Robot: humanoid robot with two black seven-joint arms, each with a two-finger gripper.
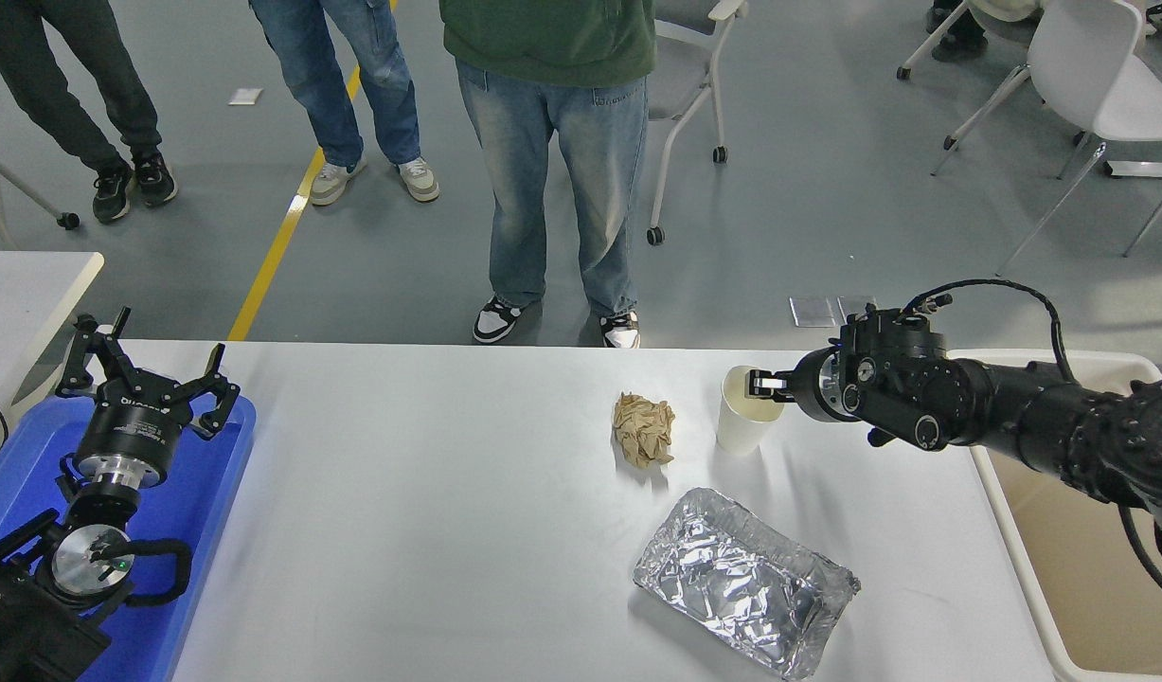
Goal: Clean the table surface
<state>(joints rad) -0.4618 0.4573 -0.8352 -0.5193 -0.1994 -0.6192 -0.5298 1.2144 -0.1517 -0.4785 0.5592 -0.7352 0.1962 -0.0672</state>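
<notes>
right black gripper [757, 384]: narrow, at rim of upright white paper cup [743, 424] | cup on wide matte white table surface [429, 530], beside crumpled brown paper ball [643, 428] | left black gripper [145, 371]: spread wide above blue tray [187, 530]

The bench [429, 530] is plain matte white. On it, a crumpled paper ball [644, 428] is tan-brown, the paper cup [743, 424] is white with a cream inside, and the foil tray [743, 580] is shiny crinkled silver. Both arms are black, the right tool [766, 385] black as well, the left tool [145, 379] black above a silver ring. Beneath it lies a bright blue tray [223, 493]. The bin [1092, 540] at the right is off-white with a beige inside. The floor [808, 208] is grey with a yellow line [282, 227]. The nearest person [552, 142] wears a green top, faded blue jeans and black-and-white shoes.
</notes>
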